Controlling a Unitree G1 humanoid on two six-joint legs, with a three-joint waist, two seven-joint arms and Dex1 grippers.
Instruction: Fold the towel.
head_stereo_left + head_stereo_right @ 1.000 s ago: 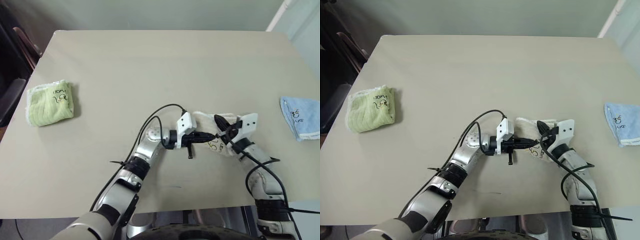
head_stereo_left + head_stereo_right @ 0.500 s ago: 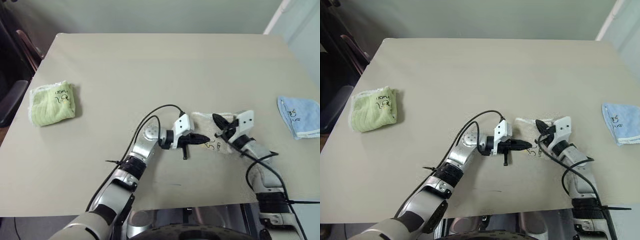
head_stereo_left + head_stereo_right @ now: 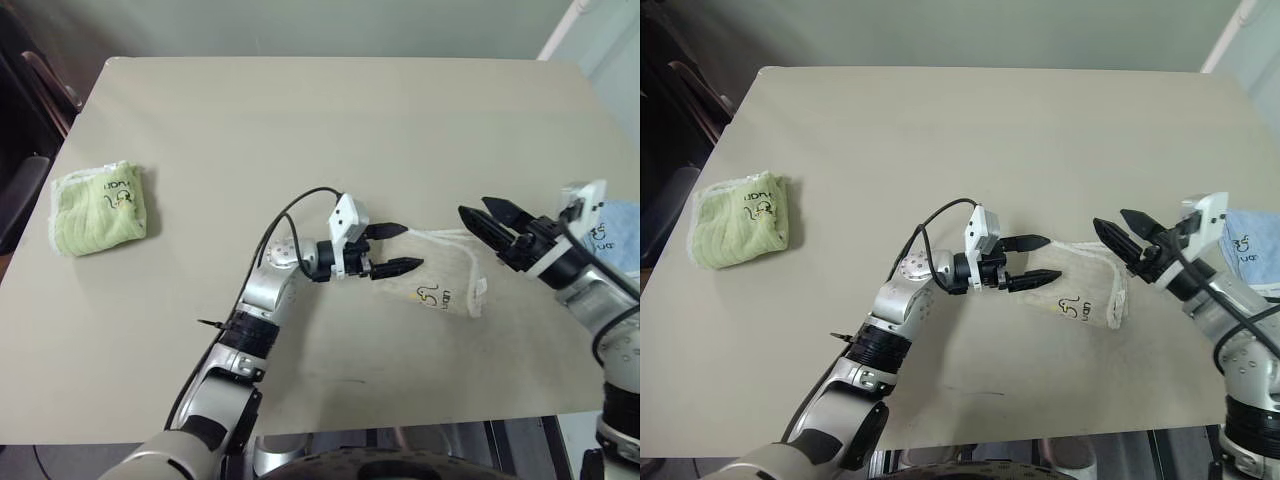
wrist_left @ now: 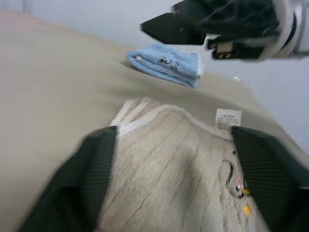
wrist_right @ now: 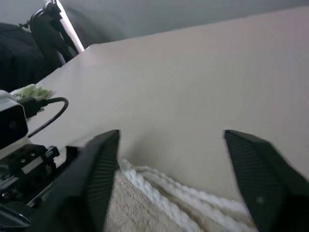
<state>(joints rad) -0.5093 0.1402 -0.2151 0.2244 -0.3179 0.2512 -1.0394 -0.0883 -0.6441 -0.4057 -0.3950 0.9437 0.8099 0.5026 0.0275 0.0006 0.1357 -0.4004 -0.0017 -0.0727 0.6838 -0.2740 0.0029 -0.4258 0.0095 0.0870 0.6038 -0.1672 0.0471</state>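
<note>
The left arm is built of silver-grey metal segments joined by black ribbed collars, with a round silver joint cap dotted with small screws near the wrist. A thin black cable loops up from the forearm to a white box-shaped wrist housing. The left gripper ends in two tapered black fingers with a ribbed texture. The right arm matches it: silver segments, black cabling, a white housing with two dark holes, and the right gripper with pointed black fingers.
</note>
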